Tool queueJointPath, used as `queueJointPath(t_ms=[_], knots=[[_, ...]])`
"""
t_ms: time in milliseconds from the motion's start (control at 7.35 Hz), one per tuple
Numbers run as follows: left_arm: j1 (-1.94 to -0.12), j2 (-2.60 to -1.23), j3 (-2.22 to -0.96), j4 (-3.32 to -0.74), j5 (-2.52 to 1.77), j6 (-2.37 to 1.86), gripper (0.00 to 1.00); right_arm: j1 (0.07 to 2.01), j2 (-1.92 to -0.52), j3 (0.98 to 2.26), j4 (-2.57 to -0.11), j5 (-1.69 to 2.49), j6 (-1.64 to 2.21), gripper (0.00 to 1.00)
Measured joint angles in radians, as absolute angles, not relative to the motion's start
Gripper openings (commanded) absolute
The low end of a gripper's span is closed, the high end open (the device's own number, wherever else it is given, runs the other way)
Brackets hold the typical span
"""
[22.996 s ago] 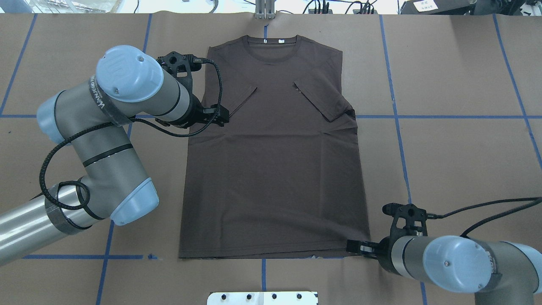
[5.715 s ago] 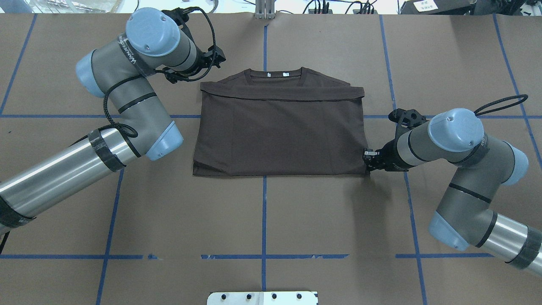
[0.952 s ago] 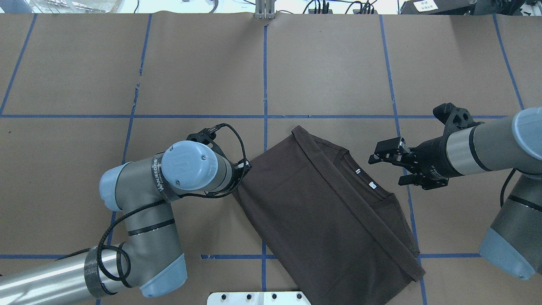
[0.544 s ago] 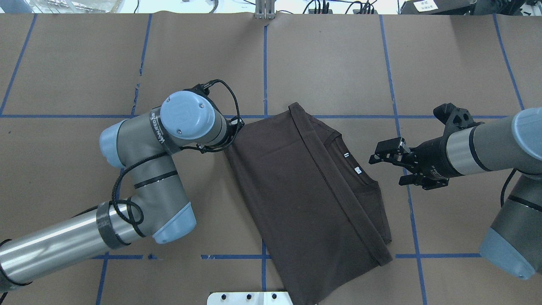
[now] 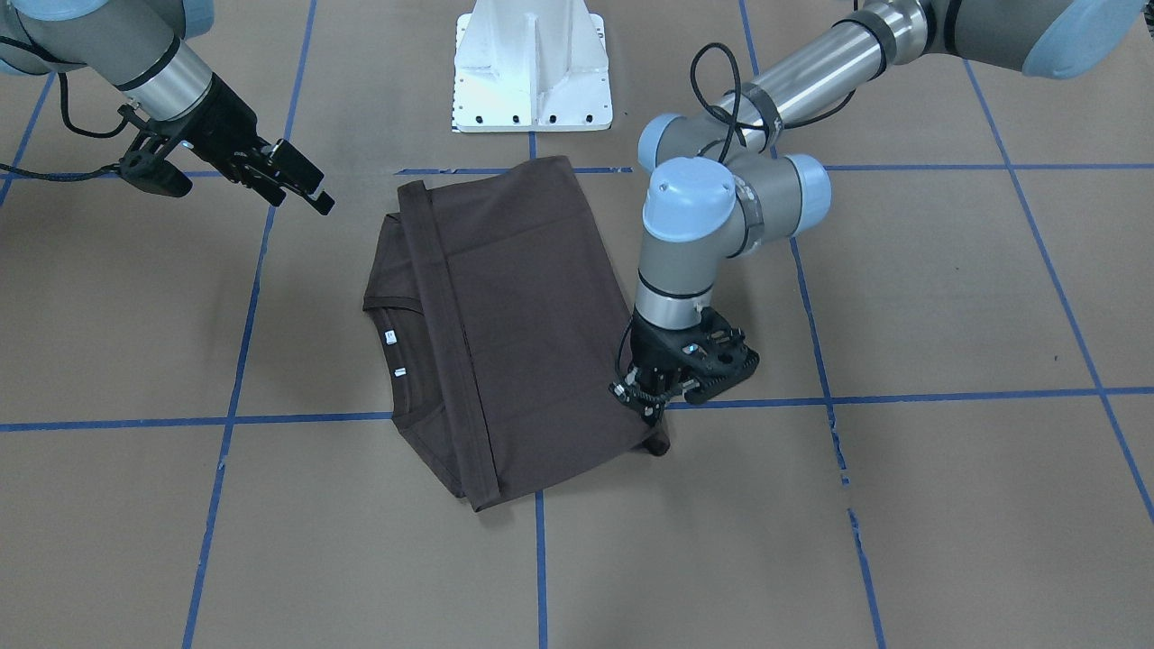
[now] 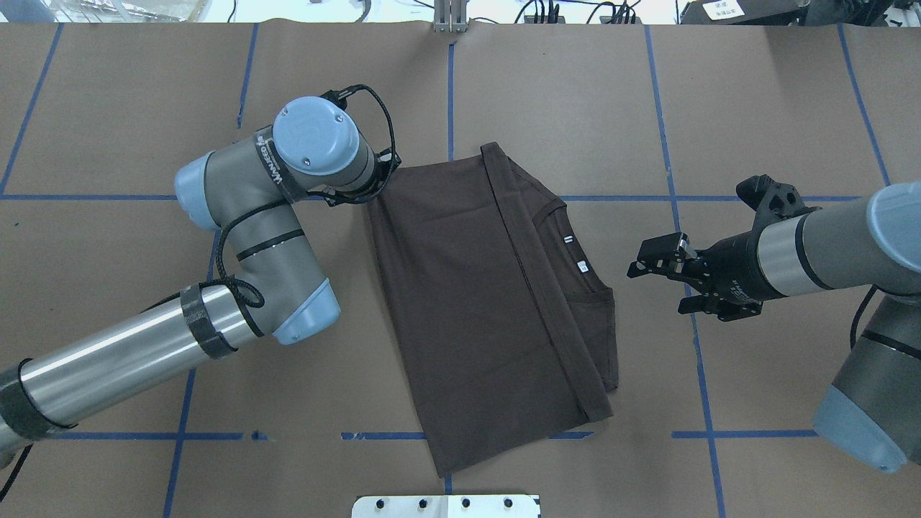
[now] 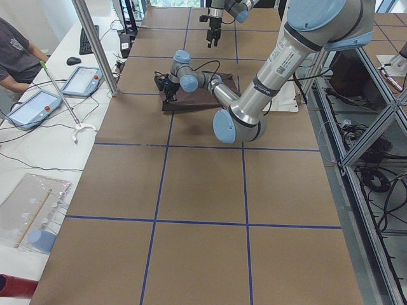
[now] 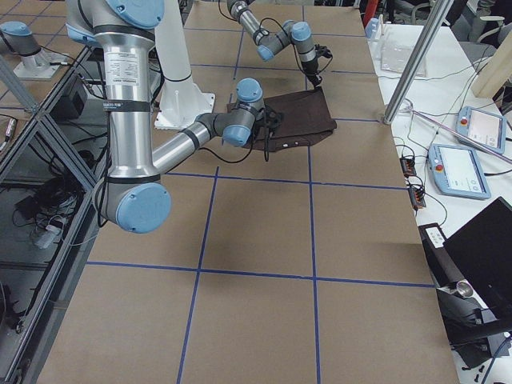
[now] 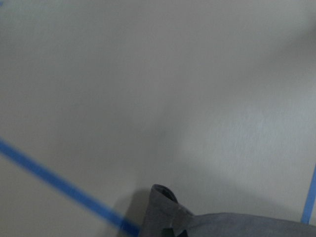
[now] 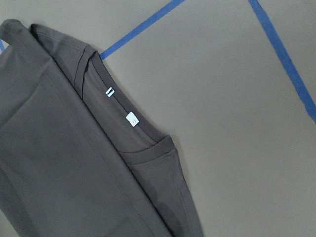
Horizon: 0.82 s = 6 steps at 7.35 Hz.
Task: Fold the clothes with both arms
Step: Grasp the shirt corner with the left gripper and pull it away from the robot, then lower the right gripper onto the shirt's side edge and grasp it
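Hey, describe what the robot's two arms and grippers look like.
Left arm and right arm: silver-grey tubes, light-blue rounded joint caps, black bands, looping black cables; white lettering on a dark wrist band of the left. Left gripper and right gripper: black, two-fingered.

- My left arm point(image 6: 270, 226): silver-grey tubes, light-blue screwed caps, lettered black band, looping black cable.
- My right arm point(image 6: 827, 248): same colours, black two-finger tool point(image 6: 653, 292).
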<state>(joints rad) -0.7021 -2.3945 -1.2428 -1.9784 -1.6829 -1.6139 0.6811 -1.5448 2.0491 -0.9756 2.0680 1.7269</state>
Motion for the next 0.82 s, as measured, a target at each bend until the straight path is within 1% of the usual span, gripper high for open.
queueJointPath(t_ms=[136,272,544,816], knots=[[-0.712,-2.446,-1.135,-2.068,-1.664,-1.600,0.41,0.681,-1.544,2.042,-0.975,2.068,1.726,1.00],[-0.717,-2.489,-1.047,-2.143,-1.646,-1.588,0.99,0.680,-1.543,2.038,-0.975,2.067,1.725,1.00],[-0.731,-2.511,-0.986,-2.192,-1.630,-1.478,1.00,0.679,-1.511,2.027,-0.976,2.063,1.724,1.00],[-0.755,-2.509,-0.984,-2.195,-1.633,-1.419,1.00,0.676,-1.471,2.012,-0.981,2.061,1.708,1.00]])
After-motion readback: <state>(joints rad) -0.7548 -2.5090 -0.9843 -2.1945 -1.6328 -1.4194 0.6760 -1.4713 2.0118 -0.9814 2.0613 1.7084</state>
